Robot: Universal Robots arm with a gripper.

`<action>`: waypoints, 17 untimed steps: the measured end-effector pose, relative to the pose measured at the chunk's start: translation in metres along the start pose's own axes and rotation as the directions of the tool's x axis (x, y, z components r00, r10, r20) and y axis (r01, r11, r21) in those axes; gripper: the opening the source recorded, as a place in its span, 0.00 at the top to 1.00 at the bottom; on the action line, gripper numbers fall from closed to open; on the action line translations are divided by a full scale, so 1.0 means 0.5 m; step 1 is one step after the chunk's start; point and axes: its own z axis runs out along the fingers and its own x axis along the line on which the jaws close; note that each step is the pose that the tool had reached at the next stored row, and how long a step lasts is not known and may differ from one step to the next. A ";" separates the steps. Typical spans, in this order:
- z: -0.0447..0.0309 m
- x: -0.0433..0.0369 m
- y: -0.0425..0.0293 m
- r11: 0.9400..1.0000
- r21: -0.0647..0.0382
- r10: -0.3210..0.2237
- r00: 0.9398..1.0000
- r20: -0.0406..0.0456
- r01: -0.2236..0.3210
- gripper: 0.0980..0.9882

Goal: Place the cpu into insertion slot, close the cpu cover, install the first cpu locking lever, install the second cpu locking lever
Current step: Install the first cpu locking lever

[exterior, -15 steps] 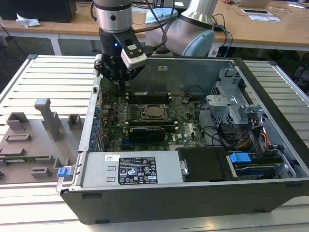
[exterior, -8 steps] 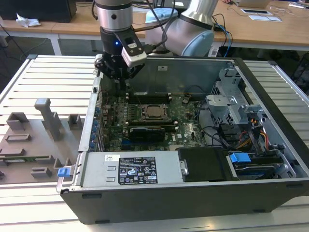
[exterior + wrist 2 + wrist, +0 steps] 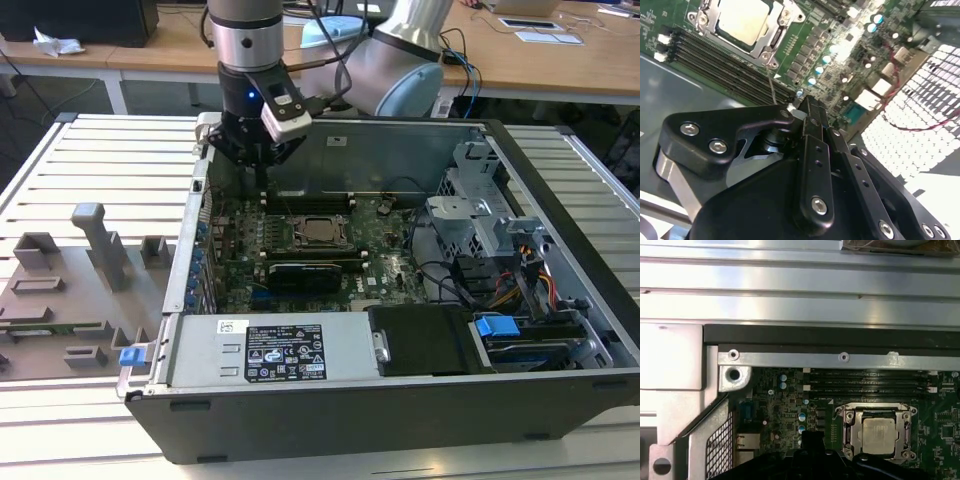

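The cpu (image 3: pixel 320 232) lies flat in the insertion slot (image 3: pixel 297 237) on the green motherboard (image 3: pixel 385 262), its pale metal top showing through the window of the cpu cover (image 3: pixel 321 217), which lies down over it. In both wrist views the cpu (image 3: pixel 742 17) (image 3: pixel 880 433) sits framed by the silvery cpu cover (image 3: pixel 766 46) (image 3: pixel 849 426). My gripper (image 3: pixel 262 165) hangs above the board's back corner, beside the socket, fingers shut together with nothing seen between them (image 3: pixel 809 106) (image 3: pixel 812 436). A thin metal rod (image 3: pixel 771 86) runs from the socket's corner toward the fingertips; whether they touch is unclear.
The open computer case (image 3: pixel 330 405) lies on a slatted table. Black memory slots (image 3: pixel 865 381) run alongside the socket. A power supply (image 3: pixel 275 350) sits at the front, drive cages and cables (image 3: pixel 500 250) at the exterior view's right. Grey fixtures (image 3: pixel 100 245) stand at its left.
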 end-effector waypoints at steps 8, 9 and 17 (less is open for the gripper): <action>0.024 -0.015 0.029 1.000 0.000 0.000 1.000 0.000 0.000 0.99; 0.026 -0.021 0.031 1.000 0.000 0.000 1.000 0.000 0.000 0.99; 0.030 -0.068 0.033 1.000 0.001 0.000 1.000 0.000 0.000 0.99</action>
